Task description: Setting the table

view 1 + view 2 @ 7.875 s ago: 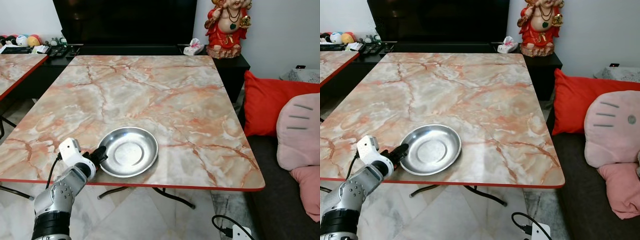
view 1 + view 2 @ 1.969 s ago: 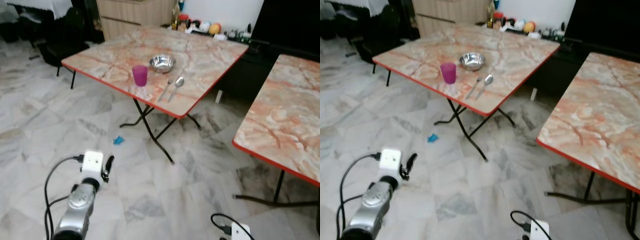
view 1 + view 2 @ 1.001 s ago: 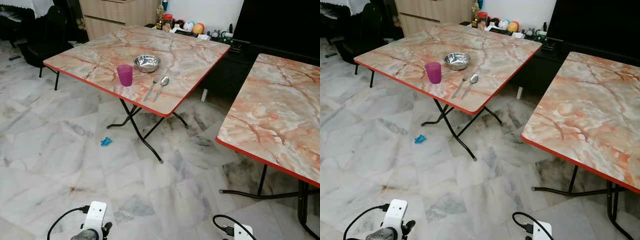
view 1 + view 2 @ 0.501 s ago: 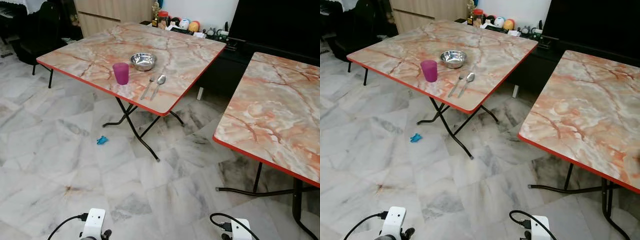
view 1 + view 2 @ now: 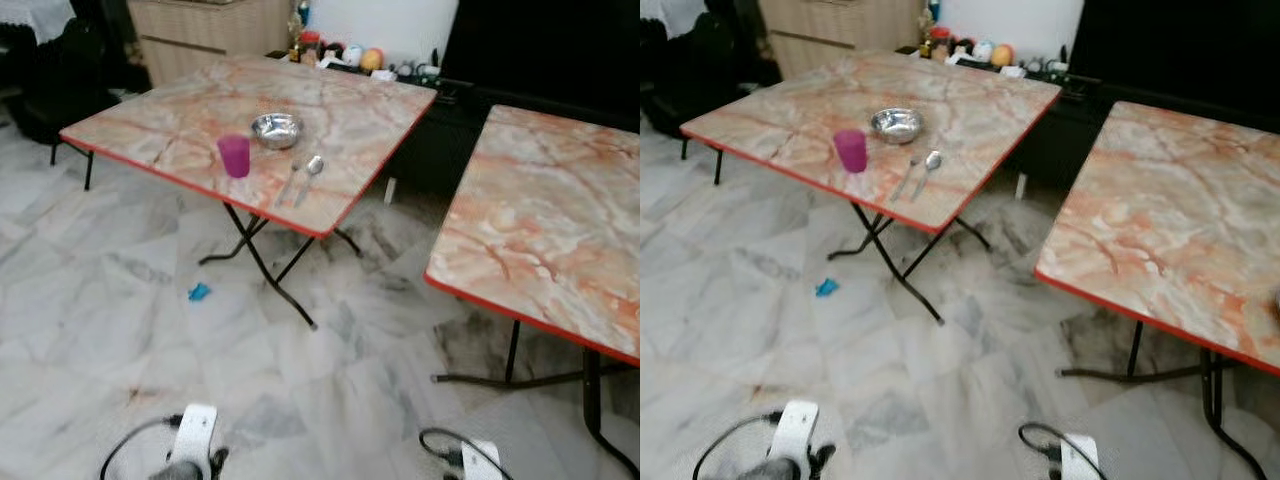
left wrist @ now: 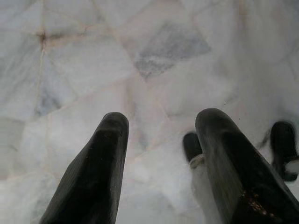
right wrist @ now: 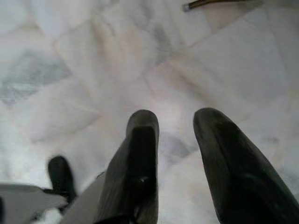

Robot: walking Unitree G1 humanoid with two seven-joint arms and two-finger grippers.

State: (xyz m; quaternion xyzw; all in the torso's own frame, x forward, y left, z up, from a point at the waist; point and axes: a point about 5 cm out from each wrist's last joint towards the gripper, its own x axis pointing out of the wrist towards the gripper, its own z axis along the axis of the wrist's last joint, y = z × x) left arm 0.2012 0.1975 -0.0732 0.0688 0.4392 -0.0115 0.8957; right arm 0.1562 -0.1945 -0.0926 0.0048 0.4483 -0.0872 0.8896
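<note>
Grey-veined marble floor (image 5: 120, 330) carries two folding tables with marble-pattern tops and red edging. On the far table (image 5: 180, 130), at 11 o'clock, stand a purple cup (image 5: 234, 155) and a steel bowl (image 5: 276, 130). Beside them lie a fork (image 5: 290, 184) and spoon (image 5: 310, 174), parallel, long axes running toward the near edge. Left gripper (image 6: 159, 135) and right gripper (image 7: 175, 128) hang over the floor, jaws released and empty. No legible writing.

Brightness: even, soft indoor daylight in both eye views.
Blur: slight motion softness overall; the spoon (image 5: 313, 167) and far shelf clutter lack crisp edges.
Shadows: faint, diffuse under the folding table (image 5: 150, 120).
Glare: pale sheen on the marble floor (image 5: 90, 300).
Wrist views: washed-out floor, blurred; near fingers (image 6: 96, 172) soft-focused.
</note>
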